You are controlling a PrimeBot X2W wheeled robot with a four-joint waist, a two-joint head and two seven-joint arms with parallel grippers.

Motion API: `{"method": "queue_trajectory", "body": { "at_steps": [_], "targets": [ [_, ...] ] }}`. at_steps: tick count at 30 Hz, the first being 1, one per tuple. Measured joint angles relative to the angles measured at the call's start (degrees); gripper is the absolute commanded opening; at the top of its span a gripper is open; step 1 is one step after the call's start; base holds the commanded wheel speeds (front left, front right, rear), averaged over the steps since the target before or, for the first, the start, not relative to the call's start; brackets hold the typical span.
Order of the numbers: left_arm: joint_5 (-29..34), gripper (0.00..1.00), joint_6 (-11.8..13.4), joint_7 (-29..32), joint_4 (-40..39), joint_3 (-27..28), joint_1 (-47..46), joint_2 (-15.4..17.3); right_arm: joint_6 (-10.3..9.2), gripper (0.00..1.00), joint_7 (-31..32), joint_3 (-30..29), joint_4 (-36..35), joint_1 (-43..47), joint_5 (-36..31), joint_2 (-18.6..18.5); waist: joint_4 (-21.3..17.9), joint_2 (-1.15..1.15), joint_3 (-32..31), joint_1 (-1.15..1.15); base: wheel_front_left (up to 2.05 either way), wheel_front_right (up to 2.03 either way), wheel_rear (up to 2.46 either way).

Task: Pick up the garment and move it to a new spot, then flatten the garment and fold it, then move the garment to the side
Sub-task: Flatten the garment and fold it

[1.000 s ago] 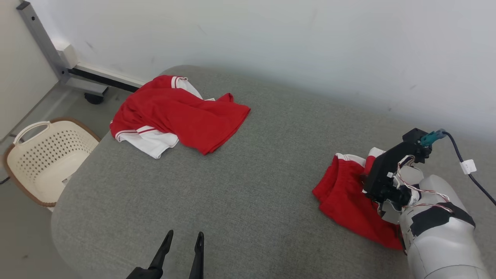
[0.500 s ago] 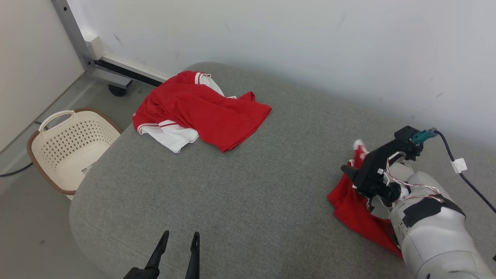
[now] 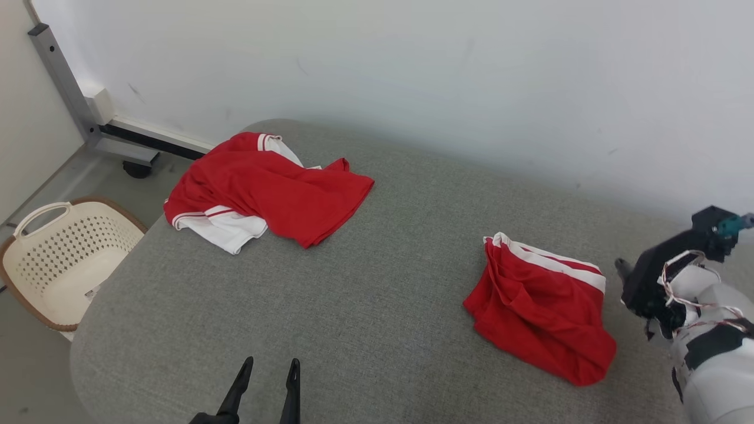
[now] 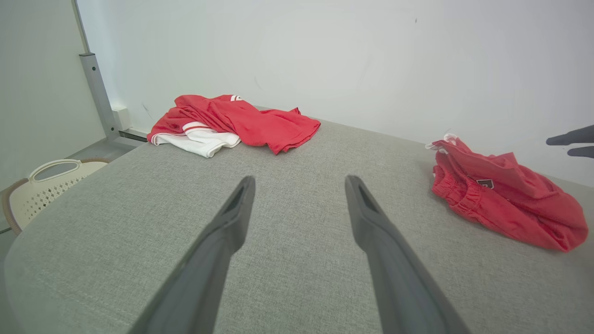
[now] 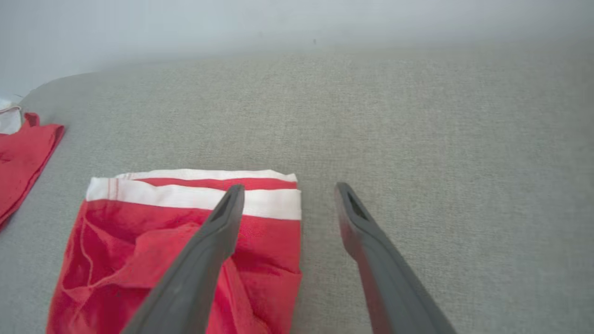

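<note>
Right gripper (image 5: 287, 190) spread, empty, 3 o'clock of folded red shorts (image 3: 539, 306); best lift clear, no snagging hem. Left gripper (image 3: 270, 365) spread, empty, 6 o'clock. Red jersey (image 3: 265, 185) 10 o'clock.

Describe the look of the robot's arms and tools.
Both the left tool and right tool have two long, tapering dark grey fingers with slotted tips. The right forearm is a smooth pale shell with a black band, a black wrist block, twisted red-and-white wires and a teal connector.
</note>
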Motion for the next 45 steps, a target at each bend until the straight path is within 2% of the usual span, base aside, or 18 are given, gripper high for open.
{"method": "queue_trajectory", "body": {
  "at_steps": [1, 3, 12, 18, 25, 27, 31, 35, 39, 45],
  "targets": [
    [0.0, 1.0, 0.0, 0.0, 0.0, -0.02, 0.0, 0.01, 0.0, 0.73, -0.4, -0.16, 0.07, 1.01, -0.57, -0.32, -0.25, 0.0, -0.07, 0.0, 0.0, 0.0, 0.0],
    [-0.08, 1.0, 0.0, 0.01, -0.04, -0.08, 0.0, 0.08, 0.0, 0.0, -1.69, -0.24, 0.02, 2.59, -1.6, -0.32, -0.6, 0.0, 0.01, -0.01, 0.0, 0.0, 0.0],
    [-0.08, 1.0, -0.07, 0.01, -0.21, -0.62, -0.37, 0.2, 0.0, 0.0, -3.57, 1.11, 0.0, 6.18, -4.21, 2.35, -0.22, 0.0, 2.13, 0.0, 0.0, 0.0, 0.0],
    [-0.2, 1.0, 0.0, 0.0, 0.08, -0.53, -0.73, 0.3, 0.0, 0.0, -2.22, 5.22, 0.09, 5.53, -4.48, 6.45, 0.78, 0.0, 2.6, 0.0, 0.0, 0.0, 0.0],
    [-0.69, 1.0, 0.45, 0.0, 0.36, -0.49, -0.36, 0.58, 0.0, 0.0, 1.18, 15.9, -0.07, 5.24, -0.78, 9.46, 0.54, 0.0, 1.14, 0.0, 0.0, 0.0, 0.0],
    [-1.09, 1.0, 0.42, 0.02, 0.34, -0.59, -0.22, 0.74, 0.0, 0.0, 2.2, 21.61, -1.01, 6.07, 2.94, 9.46, 0.32, 0.0, 0.69, 0.0, 0.0, 0.0, 0.0],
    [-1.19, 1.0, 0.36, 0.08, 0.34, -0.69, -0.23, 0.81, 0.0, 0.0, 6.45, 35.82, -9.57, 11.67, 14.08, 9.44, -0.04, 0.0, 0.18, 0.0, 0.0, 0.0, 0.0],
    [-1.48, 1.0, 0.43, 0.09, 0.33, -0.59, -0.24, 0.96, 0.0, 0.0, 10.24, 44.44, -18.7, 16.47, 20.57, 9.54, -0.58, 0.0, 0.03, 0.0, 0.0, 0.0, 0.0],
    [-1.53, 1.0, 0.53, 0.08, 0.22, -0.49, -0.24, 1.25, 0.0, 0.0, 11.76, 47.74, -25.08, 18.35, 22.27, 9.59, -0.82, 0.0, -0.08, 0.0, 0.0, 0.0, 0.0],
    [-1.6, 1.0, 0.97, 0.03, 0.09, -0.45, -0.2, 1.42, 0.0, 0.0, 12.73, 46.96, -31.73, 19.46, 22.98, 9.59, -1.07, 0.0, -0.39, 0.0, 0.0, 0.0, 0.0]
  ]
}}
